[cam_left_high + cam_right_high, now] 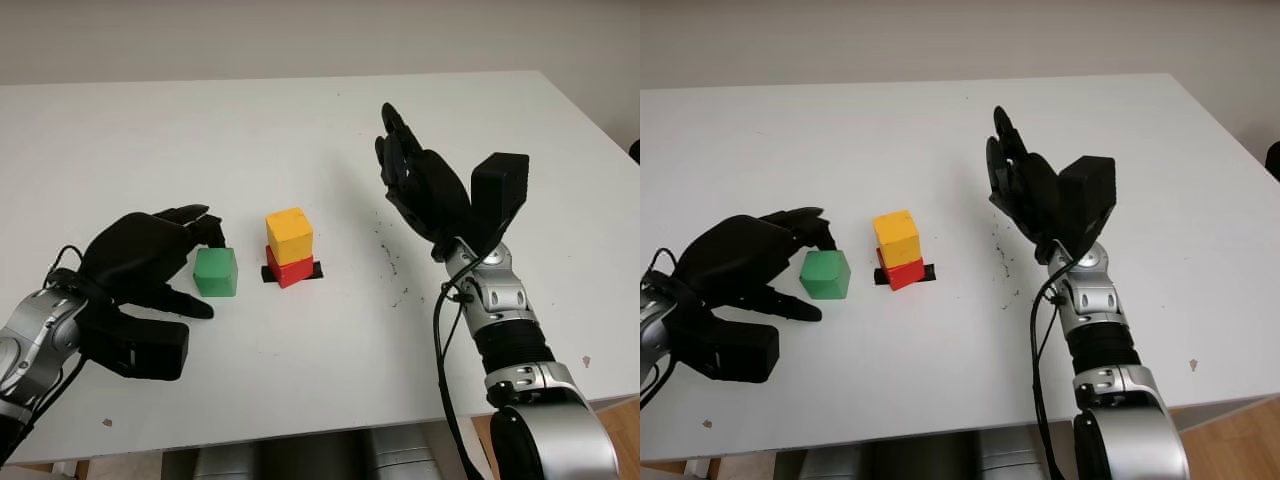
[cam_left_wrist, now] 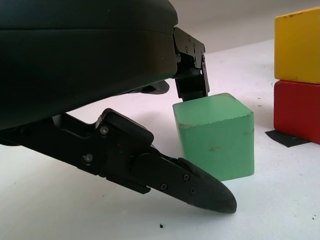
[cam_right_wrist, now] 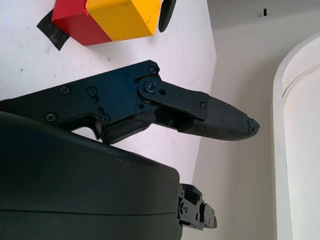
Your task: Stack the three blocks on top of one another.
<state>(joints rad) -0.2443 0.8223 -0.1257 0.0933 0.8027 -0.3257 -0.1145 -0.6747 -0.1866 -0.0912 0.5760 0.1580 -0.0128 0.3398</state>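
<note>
Left hand [image 1: 150, 265] fingers bracket green block [image 1: 216, 272], grip unclear; looks light, rigid, take opposite flat faces; right hand [image 1: 425, 190] open, raised

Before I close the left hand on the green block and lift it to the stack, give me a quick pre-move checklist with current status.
1. Yellow block sits on the red block, slightly twisted: ok.
2. Green block upright on the table, beside the stack, apart from it: ok.
3. Left hand brackets the green block, one finger at its far side, one along its near side: ok.
4. Firm contact on both sides: cannot tell.
5. Right hand open, raised to the right of the stack: ok.
</note>
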